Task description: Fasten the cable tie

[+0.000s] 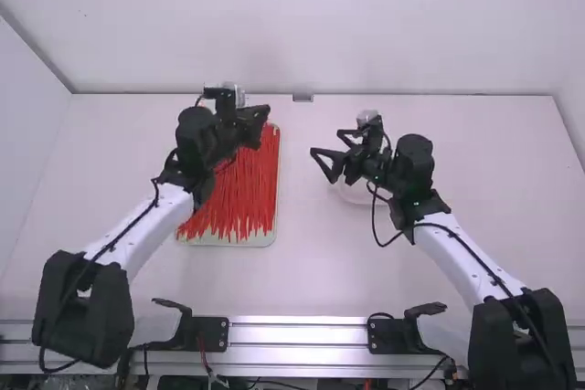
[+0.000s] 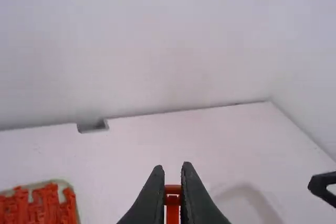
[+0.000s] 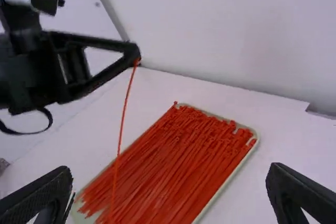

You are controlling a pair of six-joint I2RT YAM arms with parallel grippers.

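One red cable tie is pinched at its head end between the left jaws, which are pressed together on it. In the right wrist view the strap hangs down loose from those jaw tips, in the upper left of the frame, and its lower end drops toward the heap of ties at lower middle. In the left wrist view the tie's red head shows as a small block squeezed between the two dark fingers at the bottom middle of the frame.

In the high view the left jaws sit left of centre in the upper half of the frame, over the far end of the tray. The tray rests on the white bench and carries the heap of spare red ties, laid roughly side by side along its length.

Right of centre in the high view, the right jaws stand wide apart and hold nothing. They point toward the left jaws, with a stretch of bare bench between them. The hanging tie is near these open jaws but well clear of them, touching neither finger. A pale see-through dish, hard to make out, lies on the bench just below the right jaws in the high view.
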